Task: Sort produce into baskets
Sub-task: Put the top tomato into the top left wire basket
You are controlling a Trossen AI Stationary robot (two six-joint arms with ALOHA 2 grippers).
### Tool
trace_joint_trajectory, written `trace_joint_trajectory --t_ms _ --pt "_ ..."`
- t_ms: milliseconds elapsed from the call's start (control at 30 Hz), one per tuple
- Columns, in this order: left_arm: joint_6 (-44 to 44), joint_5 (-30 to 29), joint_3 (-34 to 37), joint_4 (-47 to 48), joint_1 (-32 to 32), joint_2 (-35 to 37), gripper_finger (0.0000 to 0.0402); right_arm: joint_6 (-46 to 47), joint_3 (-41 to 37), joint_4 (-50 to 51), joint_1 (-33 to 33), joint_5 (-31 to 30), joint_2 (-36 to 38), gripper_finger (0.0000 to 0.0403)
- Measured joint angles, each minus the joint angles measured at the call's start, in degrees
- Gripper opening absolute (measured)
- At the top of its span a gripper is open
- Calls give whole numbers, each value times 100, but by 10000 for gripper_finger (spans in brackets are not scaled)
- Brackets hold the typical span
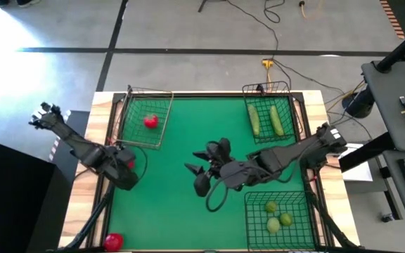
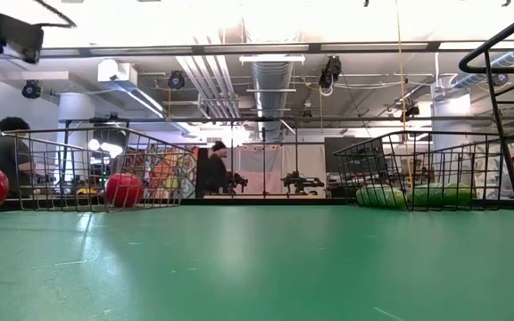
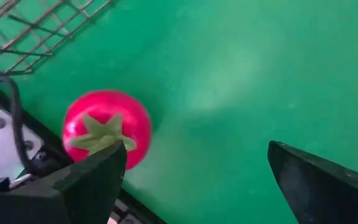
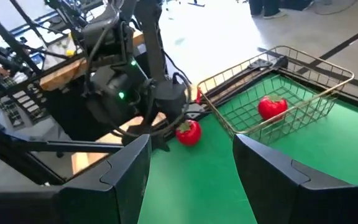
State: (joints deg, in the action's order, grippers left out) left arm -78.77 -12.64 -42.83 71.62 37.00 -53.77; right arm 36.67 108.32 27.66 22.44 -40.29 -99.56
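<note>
1. At the bottom left of the high view, a loose tomato (image 1: 113,242) lies at the mat's near edge, outside every basket, so it looks yet to be sorted.
2. The left hand (image 1: 127,169) sits low at the left edge of the green mat (image 1: 188,140), its fingers (image 3: 89,180) spread wide, with a second tomato (image 3: 107,126) just beside one fingertip; this looks like the lead-in to a grasp.
3. In the upper left, the tomato basket (image 1: 129,119) holds one tomato (image 1: 150,121), the likely place for the other two.
4. At centre, the right hand (image 1: 204,171) hovers over bare mat, fingers apart and empty, seemingly waiting.
5. At upper right, a basket (image 1: 290,112) holds two cucumbers (image 1: 266,119).
6. At lower right, a basket (image 1: 248,218) holds three limes (image 1: 278,218); both kinds appear finished.
</note>
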Motion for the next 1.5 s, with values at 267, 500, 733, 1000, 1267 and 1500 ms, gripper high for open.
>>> trace_joint_trajectory --t_ms 267,500,733,1000,1267,1500 --pt "758 59 -17 -138 -880 -823 351 -15 986 904 30 -9 -751 219" --pt "2611 358 -365 147 -1585 -1876 334 -18 1211 1148 30 -20 -857 219" --pt "3807 519 -586 1053 -1667 -2527 331 46 1241 1387 139 -17 -846 219" --pt "4232 721 -308 797 -1678 -3112 331 743 1239 2156 257 -26 -844 219" --pt "5240 569 -274 695 -1760 -3920 336 905 1239 2306 255 -21 -844 219" --pt "6169 1010 -130 390 -1799 -4477 345 1248 1237 2308 362 175 -844 219"
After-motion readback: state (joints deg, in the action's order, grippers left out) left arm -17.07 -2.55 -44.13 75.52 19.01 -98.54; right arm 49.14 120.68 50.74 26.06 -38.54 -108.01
